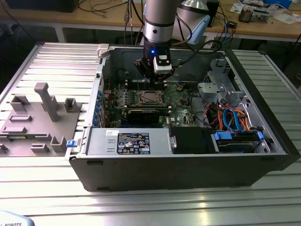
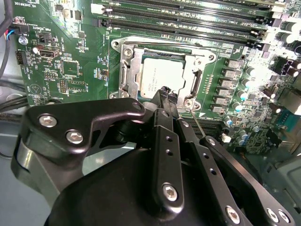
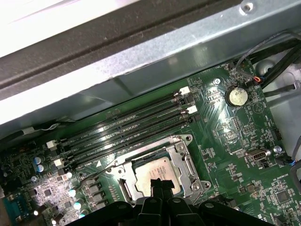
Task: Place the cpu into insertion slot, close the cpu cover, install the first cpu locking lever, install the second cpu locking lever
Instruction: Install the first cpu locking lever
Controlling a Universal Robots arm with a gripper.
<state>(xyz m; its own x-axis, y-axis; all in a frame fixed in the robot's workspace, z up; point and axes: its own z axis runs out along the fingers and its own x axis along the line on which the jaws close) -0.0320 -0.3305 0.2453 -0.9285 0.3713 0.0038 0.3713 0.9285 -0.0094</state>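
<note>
The cpu (image 2: 162, 75) lies flat in the insertion slot (image 2: 118, 46) on the green board, its silver-grey top showing. The cpu cover (image 2: 128, 73) lies down around it as a silvery frame. My gripper (image 2: 168, 95) hangs just over one edge of the chip and cover, fingertips pressed together with nothing visible between them. A thin locking lever rod (image 2: 201, 126) runs out from the socket corner beside the fingers. In the first wrist view the cpu (image 3: 157, 172) sits under the cover (image 3: 186, 159), with the gripper (image 3: 160, 184) at its edge. The exterior view shows the gripper (image 1: 157, 83) above the cpu (image 1: 151, 97).
Long black memory slots (image 3: 127, 125) run beside the socket. The metal case wall (image 3: 141, 61) stands close behind them. A power supply (image 1: 129, 141) and drive bays with cables (image 1: 230, 117) fill the rest of the case. A grey fixture (image 1: 42, 117) sits on the exterior view's left.
</note>
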